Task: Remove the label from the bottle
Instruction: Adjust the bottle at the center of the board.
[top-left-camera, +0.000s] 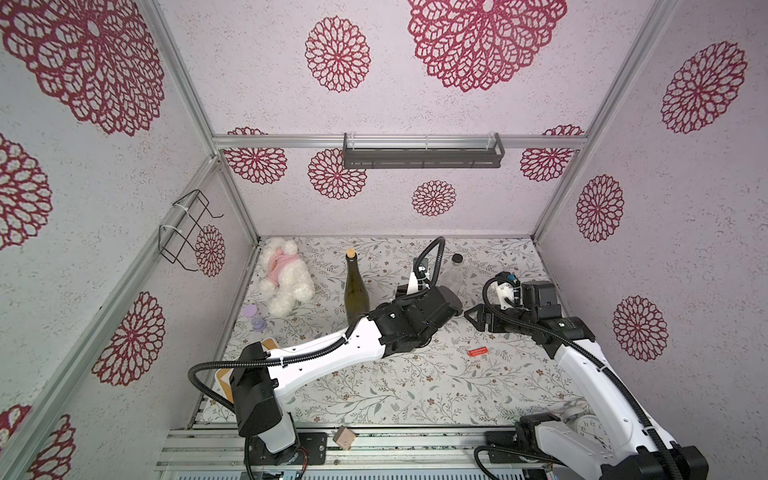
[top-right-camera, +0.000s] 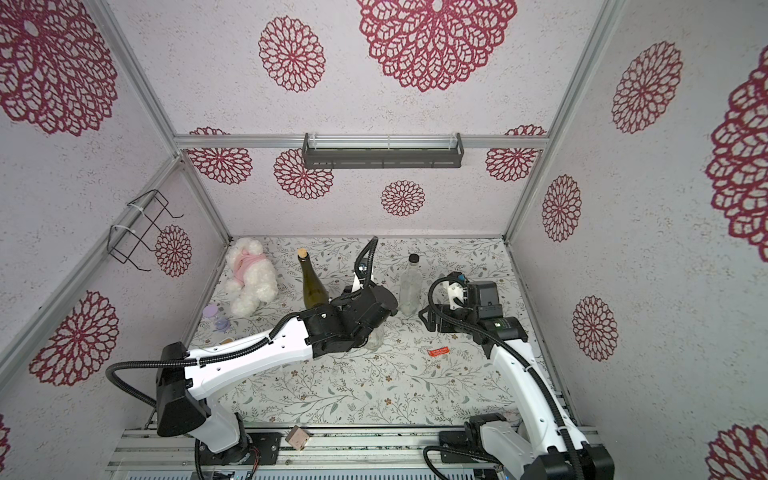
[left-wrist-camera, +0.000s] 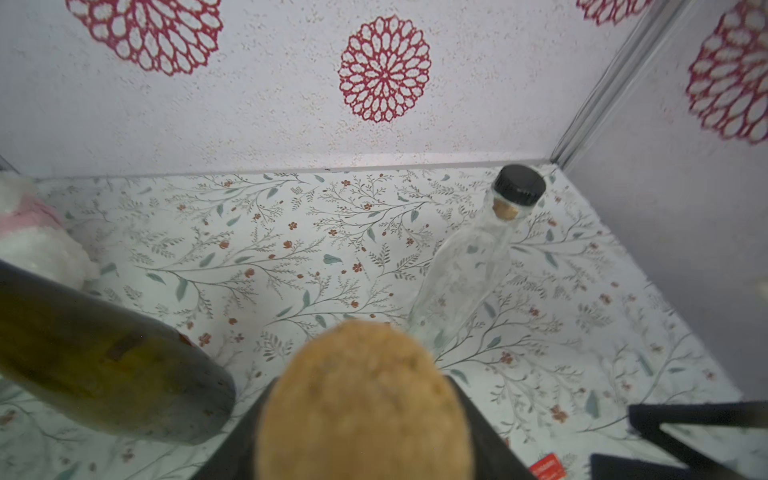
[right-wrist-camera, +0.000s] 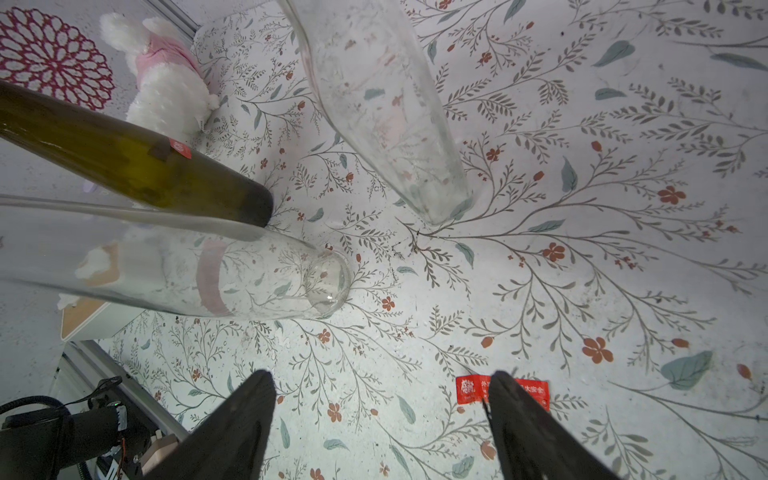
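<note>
we're watching the red label (right-wrist-camera: 469, 388), and it lies flat on the table (top-left-camera: 415, 386), off any glass. it is well apart from the green bottle (top-left-camera: 355, 286), on the right arm's side. the right gripper (right-wrist-camera: 380, 378) hangs well above it, jaws spread wide with nothing between them.

here's the relation that counts. in the right wrist view one finger covers the label's middle, so it is not centred in the gap. its long axis runs roughly along the line from finger to finger. we judge a small sideways shift is needed before any pinch, and the right arm is plainly the nearer one.

the left gripper (left-wrist-camera: 365, 436) flanks the cork (left-wrist-camera: 361, 374) of the clear bottle (right-wrist-camera: 249, 274), which stands just beside the green bottle. whether it presses that cork we cannot tell.

writing now: white chinese characters on the label, partly hidden, and the end looks like 大安全. the green bottle carries a small red tag (right-wrist-camera: 180, 148), too small to read.
</note>
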